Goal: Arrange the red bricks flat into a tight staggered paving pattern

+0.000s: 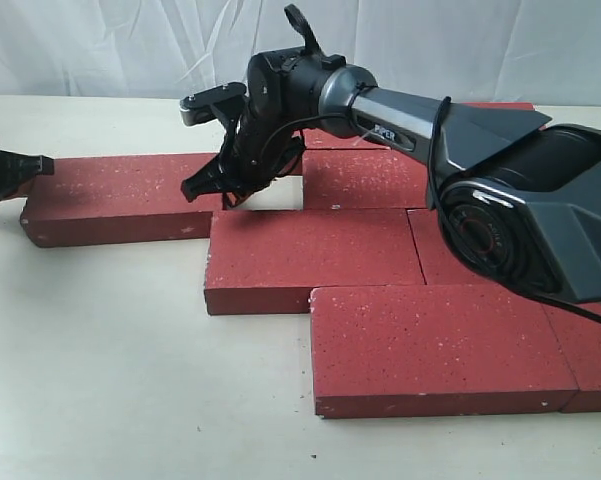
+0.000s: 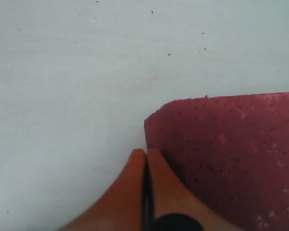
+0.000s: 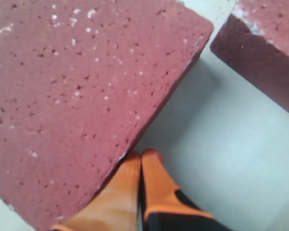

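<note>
Several red bricks lie flat on the pale table. One brick (image 1: 120,195) sits apart at the left, with a gap between it and the back brick (image 1: 365,178). My right gripper (image 1: 240,198) reaches across into that gap. It is shut and empty, and its fingertips (image 3: 142,155) rest against the edge of the left brick (image 3: 77,96). The neighbouring brick (image 3: 264,53) lies across bare table. My left gripper (image 2: 145,153) is shut and empty at the far corner of the same brick (image 2: 231,154). It shows at the left edge of the exterior view (image 1: 30,168).
A middle brick (image 1: 310,255) and a front brick (image 1: 440,345) lie staggered and close together, with more bricks to their right. The right arm's big dark body (image 1: 540,210) hangs over the right side. A white cloth (image 1: 130,45) backs the table.
</note>
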Controlling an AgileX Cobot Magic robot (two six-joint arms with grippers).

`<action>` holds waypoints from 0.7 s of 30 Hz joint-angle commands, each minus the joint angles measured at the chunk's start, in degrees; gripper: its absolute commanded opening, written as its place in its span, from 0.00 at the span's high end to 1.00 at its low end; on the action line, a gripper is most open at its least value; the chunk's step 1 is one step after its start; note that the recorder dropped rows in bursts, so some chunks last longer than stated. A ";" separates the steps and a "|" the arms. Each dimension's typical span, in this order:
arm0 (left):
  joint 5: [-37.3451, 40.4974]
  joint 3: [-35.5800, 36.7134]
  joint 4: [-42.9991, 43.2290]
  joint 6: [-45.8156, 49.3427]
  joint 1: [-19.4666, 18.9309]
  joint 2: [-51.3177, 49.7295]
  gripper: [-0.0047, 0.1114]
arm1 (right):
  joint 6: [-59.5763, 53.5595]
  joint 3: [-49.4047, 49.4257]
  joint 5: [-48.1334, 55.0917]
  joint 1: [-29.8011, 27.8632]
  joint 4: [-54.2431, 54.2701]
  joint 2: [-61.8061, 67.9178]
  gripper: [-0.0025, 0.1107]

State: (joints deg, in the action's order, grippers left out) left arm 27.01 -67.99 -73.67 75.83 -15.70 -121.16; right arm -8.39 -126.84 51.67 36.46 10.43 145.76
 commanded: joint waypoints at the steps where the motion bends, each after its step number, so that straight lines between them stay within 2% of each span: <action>1: 0.26 -0.27 -1.33 1.22 0.41 0.15 0.96 | -1.63 -0.37 0.64 0.88 0.06 -1.51 0.99; 6: 0.36 -0.27 -1.46 1.22 0.41 0.15 0.96 | -1.88 -0.37 0.85 1.27 -0.31 -2.92 0.99; 14: 1.27 -0.27 -1.46 1.36 0.41 0.15 0.96 | -1.61 -0.37 3.61 1.15 -8.92 -1.02 0.99; 21: 2.01 -0.27 -3.96 5.16 1.43 0.15 0.96 | -1.78 -0.37 10.98 0.83 -14.67 -8.16 0.99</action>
State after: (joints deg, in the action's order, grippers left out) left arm 28.35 -67.99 -76.59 79.10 -15.32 -121.16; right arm -9.78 -126.84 60.10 37.63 -1.72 140.11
